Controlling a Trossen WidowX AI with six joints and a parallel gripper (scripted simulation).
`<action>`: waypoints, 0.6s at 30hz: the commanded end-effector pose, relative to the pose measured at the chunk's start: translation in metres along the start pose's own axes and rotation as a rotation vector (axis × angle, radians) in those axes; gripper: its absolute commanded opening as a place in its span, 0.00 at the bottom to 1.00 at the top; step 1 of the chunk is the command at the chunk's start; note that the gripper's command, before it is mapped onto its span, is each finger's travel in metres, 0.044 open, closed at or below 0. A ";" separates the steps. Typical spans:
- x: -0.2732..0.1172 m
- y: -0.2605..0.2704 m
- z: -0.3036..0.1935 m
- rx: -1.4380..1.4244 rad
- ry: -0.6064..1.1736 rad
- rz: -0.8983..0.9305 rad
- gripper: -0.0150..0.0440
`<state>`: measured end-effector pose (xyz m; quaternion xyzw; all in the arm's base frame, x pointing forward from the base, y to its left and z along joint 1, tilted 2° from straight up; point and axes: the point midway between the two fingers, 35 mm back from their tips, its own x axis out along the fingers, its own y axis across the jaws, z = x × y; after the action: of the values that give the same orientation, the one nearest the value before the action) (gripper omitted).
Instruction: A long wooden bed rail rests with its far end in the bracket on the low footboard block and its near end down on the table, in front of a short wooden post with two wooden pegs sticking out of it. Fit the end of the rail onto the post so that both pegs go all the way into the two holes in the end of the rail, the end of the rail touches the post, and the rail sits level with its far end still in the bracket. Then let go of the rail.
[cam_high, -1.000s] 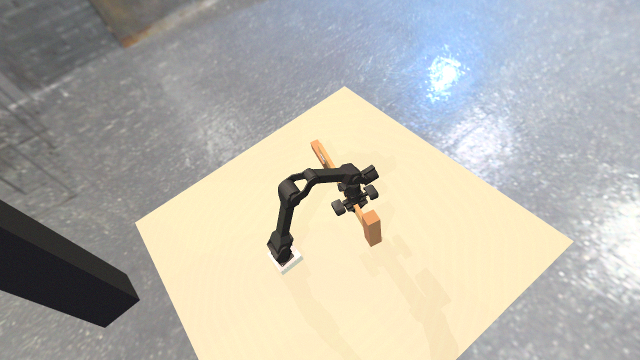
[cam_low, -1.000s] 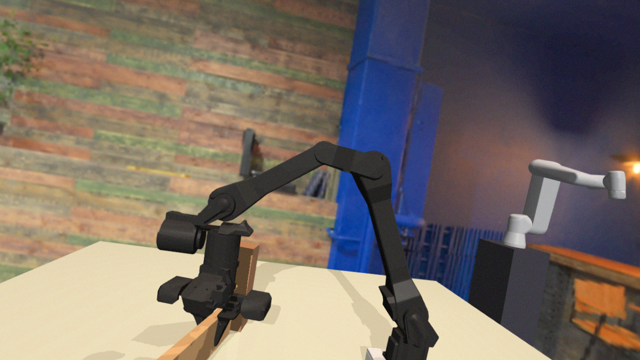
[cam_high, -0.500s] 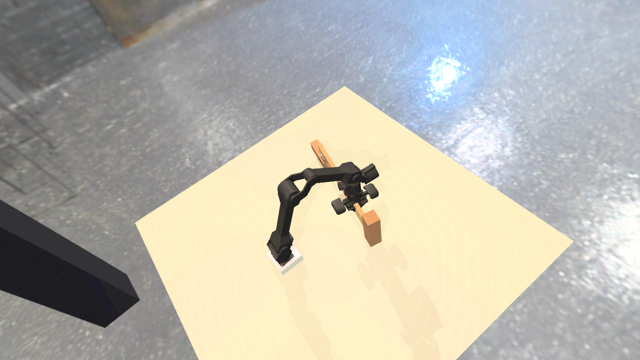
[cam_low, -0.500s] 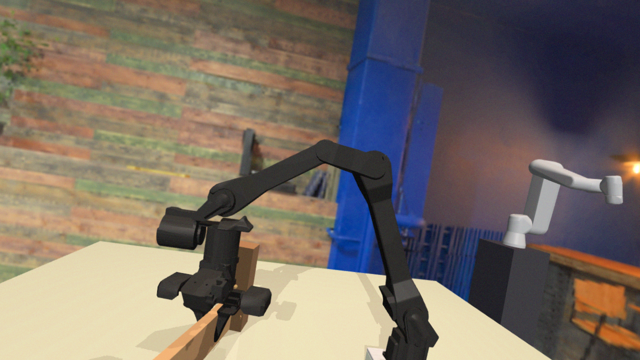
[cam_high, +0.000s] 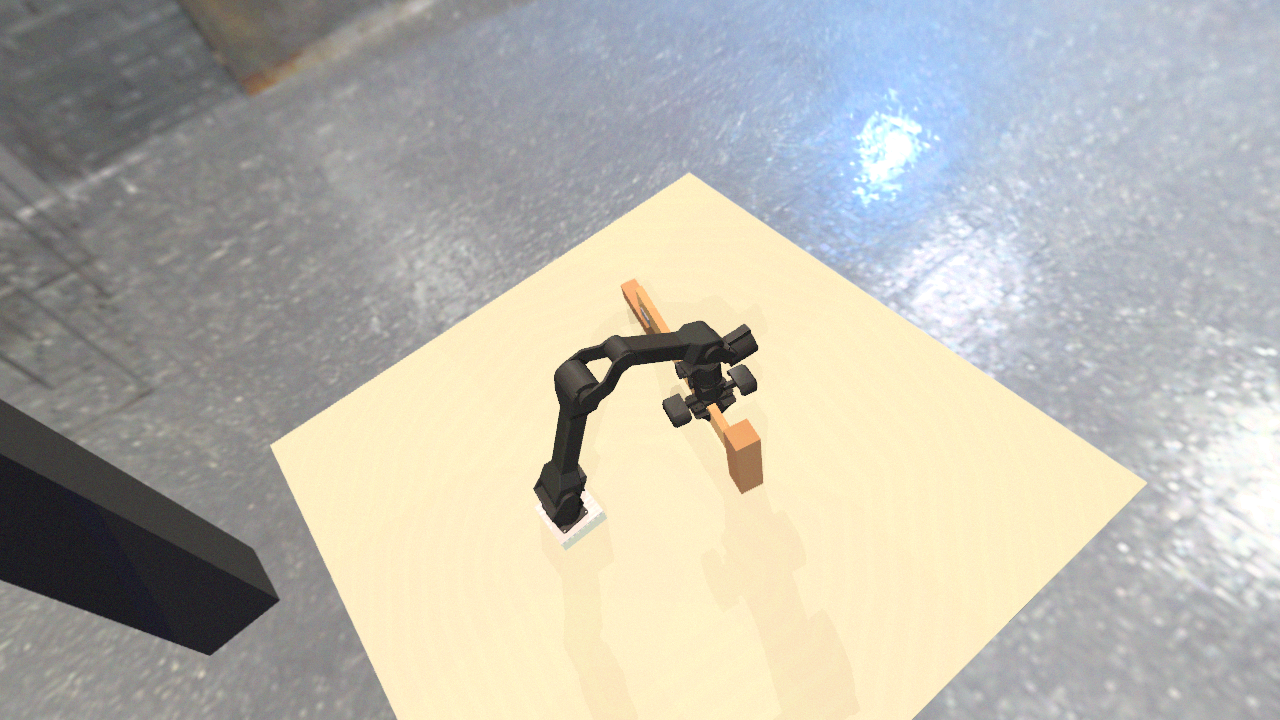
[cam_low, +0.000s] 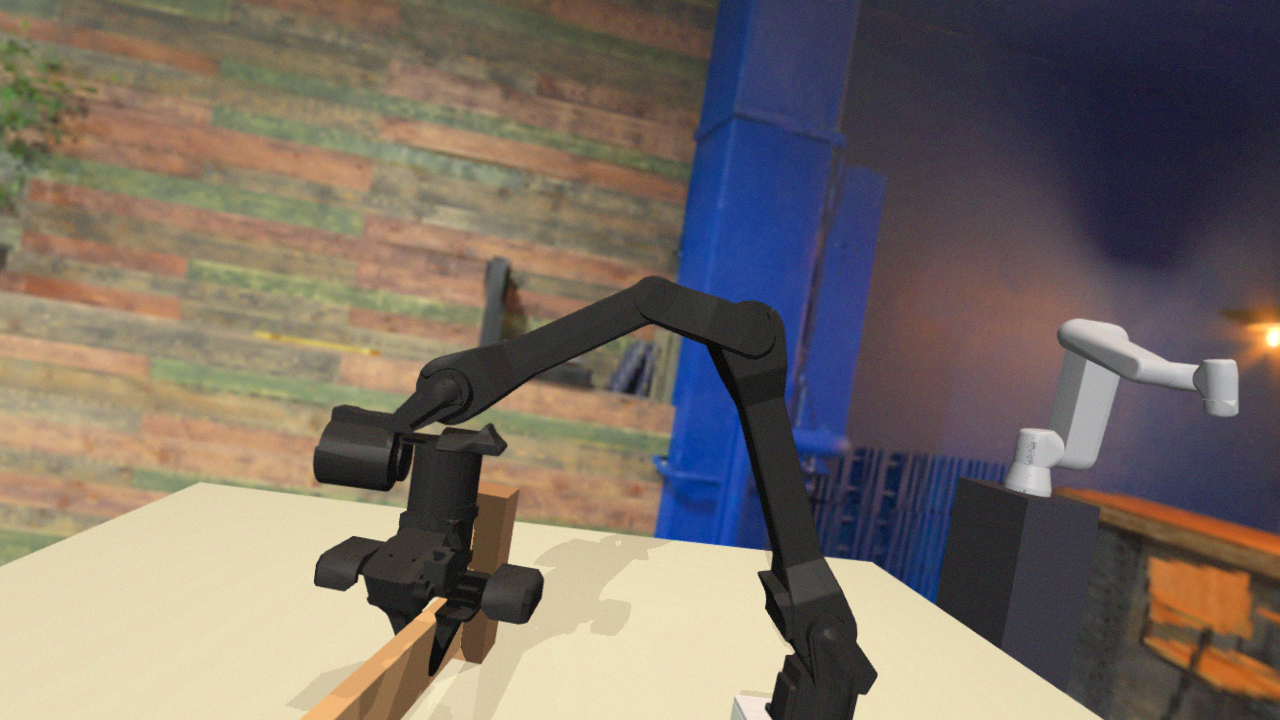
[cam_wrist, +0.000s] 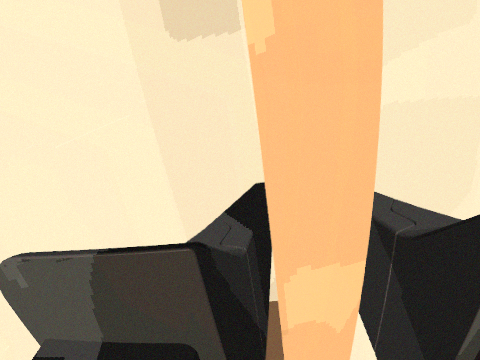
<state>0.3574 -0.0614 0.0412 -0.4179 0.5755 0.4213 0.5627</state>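
Note:
The long wooden rail (cam_high: 656, 315) (cam_low: 380, 680) (cam_wrist: 320, 125) runs from the footboard block (cam_high: 630, 287) to the wooden post (cam_high: 746, 463) (cam_low: 497, 537). My gripper (cam_high: 711, 411) (cam_low: 418, 640) (cam_wrist: 292, 191) points down and is shut on the rail near its post end, one finger on each side. In the top view the rail end appears at the upper part of the post's near face, off the table. The pegs and holes are hidden, and whether the end touches the post cannot be told. The far end looks seated at the footboard block, but the bracket is barely visible.
The pale table top (cam_high: 939, 483) (cam_low: 179, 573) carries the arm's white base plate (cam_high: 586, 526). The black arm arches over from that base to the rail. A dark pillar (cam_high: 134, 546) stands off the table. A white arm (cam_low: 1087, 402) stands on a separate dark pedestal.

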 end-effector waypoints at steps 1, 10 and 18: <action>-0.006 -0.003 0.002 -0.003 -0.013 -0.013 0.25; -0.011 -0.002 0.002 -0.003 -0.013 -0.013 0.25; -0.015 -0.002 0.002 -0.003 -0.013 -0.013 0.25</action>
<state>0.3576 -0.0615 0.0502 -0.4181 0.5754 0.4213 0.5628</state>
